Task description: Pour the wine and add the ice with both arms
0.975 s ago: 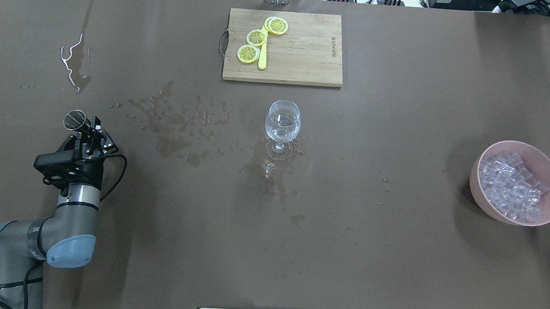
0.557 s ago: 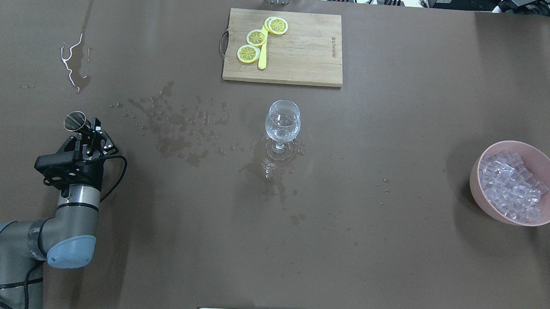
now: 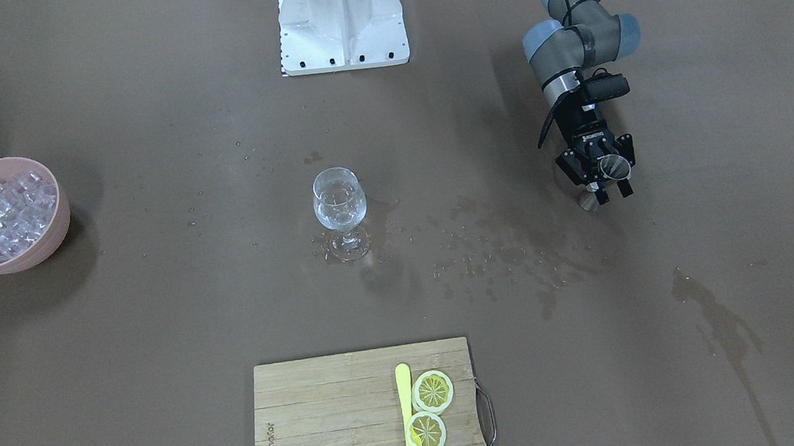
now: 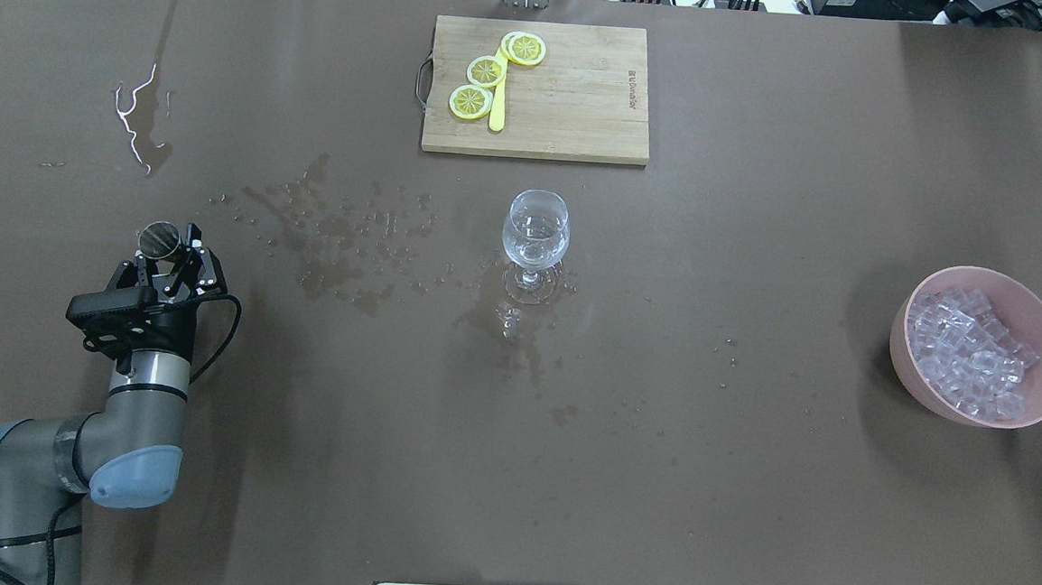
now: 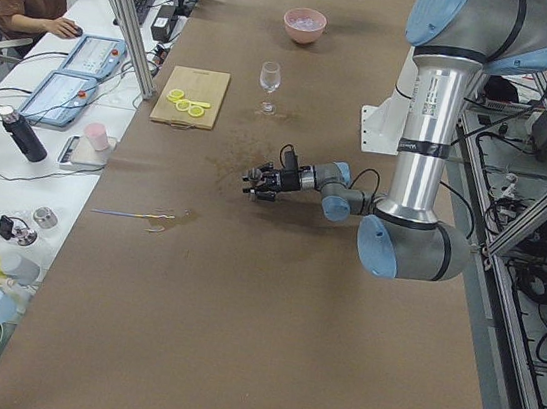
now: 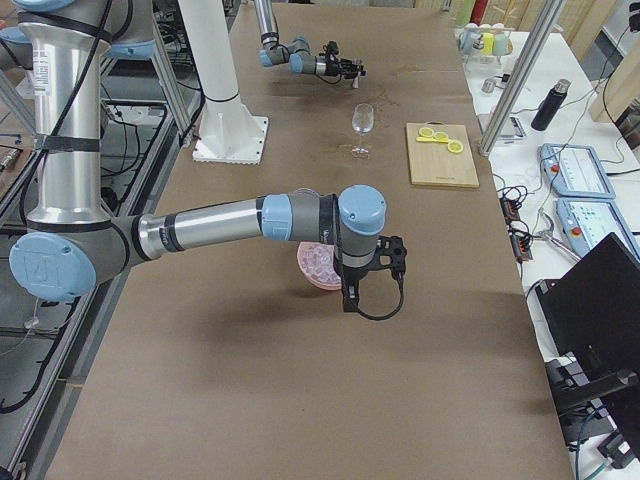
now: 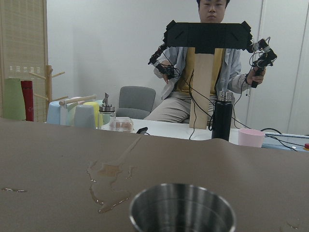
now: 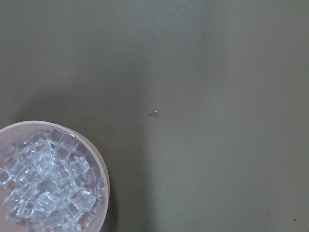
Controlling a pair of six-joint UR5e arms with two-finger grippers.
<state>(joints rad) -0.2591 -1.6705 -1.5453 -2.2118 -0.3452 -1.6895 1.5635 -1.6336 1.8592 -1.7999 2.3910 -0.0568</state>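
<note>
L gripper (image 4: pixel 164 260) releases metal cup (image 4: pixel 160 239), far from ice (image 4: pixel 970 352). R arm (image 6: pixel 300 215) nearer: pink bowl (image 8: pixel 107 186) lies lower-left in its wrist view. R gripper (image 6: pixel 366 275) state: can't tell.

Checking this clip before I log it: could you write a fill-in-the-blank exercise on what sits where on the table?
The ice lies in a pink ____.
The left gripper is releasing a metal ____.
The lemon slices lie on a wooden ____.
Missing words: bowl; cup; board.
</note>
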